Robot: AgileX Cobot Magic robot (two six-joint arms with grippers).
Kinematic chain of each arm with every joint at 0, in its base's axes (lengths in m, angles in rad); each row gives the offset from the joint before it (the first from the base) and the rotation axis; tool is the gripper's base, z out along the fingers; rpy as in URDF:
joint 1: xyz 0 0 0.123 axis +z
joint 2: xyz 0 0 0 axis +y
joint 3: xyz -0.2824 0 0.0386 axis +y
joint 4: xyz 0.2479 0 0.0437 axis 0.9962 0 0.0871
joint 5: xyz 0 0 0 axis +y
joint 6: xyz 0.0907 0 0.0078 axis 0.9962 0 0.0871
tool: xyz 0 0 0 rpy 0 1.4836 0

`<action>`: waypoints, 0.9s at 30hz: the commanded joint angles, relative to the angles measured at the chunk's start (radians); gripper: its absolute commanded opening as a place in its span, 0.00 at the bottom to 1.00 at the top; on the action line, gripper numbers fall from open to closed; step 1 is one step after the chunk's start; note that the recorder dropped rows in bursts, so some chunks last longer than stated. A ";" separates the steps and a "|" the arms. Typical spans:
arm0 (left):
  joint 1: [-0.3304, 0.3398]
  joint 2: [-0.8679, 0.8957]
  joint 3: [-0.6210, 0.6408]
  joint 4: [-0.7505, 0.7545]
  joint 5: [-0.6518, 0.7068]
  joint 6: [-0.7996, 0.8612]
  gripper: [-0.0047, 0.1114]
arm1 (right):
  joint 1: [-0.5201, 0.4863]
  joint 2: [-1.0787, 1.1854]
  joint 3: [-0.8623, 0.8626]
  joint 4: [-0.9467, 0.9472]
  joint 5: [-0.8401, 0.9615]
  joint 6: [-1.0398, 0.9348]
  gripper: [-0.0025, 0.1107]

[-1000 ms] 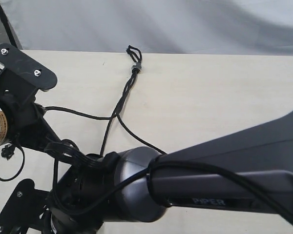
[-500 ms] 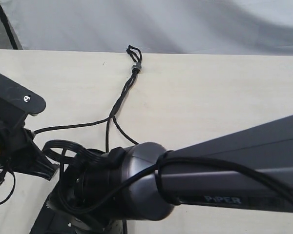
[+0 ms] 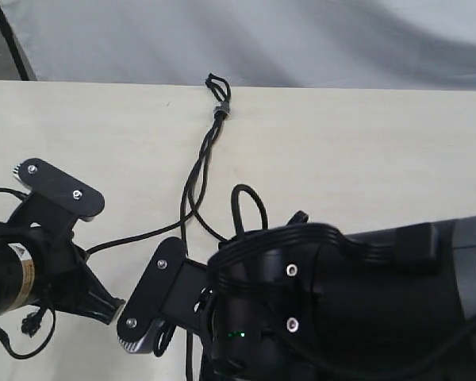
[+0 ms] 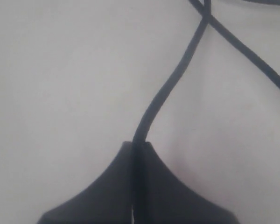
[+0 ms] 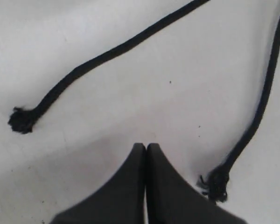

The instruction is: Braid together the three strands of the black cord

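Two knotted ends (image 5: 21, 120) flank the clenched, empty right gripper (image 5: 145, 148); left gripper (image 4: 139, 145) clamps one strand (image 4: 177, 79) leading to the upper-centre loop (image 3: 216, 82).

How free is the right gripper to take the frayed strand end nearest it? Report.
Probably yes: that frayed end lies on the table beside the right gripper, with nothing between them. Its jaws are shut and empty, so they must open first.

1. Table (image 3: 365, 143): pale wood-grain top, matte, spanning left to right.
2. Backdrop (image 3: 301, 40): grey-white fabric, softly creased, behind the table's far edge.
3. Pole (image 3: 6, 40): black, slanted, far left.
4. Light: soft, even.
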 commanded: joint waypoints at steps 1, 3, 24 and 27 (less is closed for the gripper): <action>-0.003 0.092 0.007 -0.004 0.019 -0.048 0.04 | -0.006 -0.011 0.004 -0.109 -0.027 0.136 0.02; -0.003 0.151 0.007 0.024 0.063 -0.099 0.04 | -0.006 -0.011 0.004 -0.169 -0.027 0.212 0.02; -0.003 0.229 0.007 0.046 0.065 -0.171 0.04 | -0.006 0.012 0.082 -0.146 -0.263 0.341 0.02; -0.003 0.229 0.007 0.046 0.065 -0.173 0.04 | -0.006 0.012 0.082 -0.146 -0.265 0.349 0.02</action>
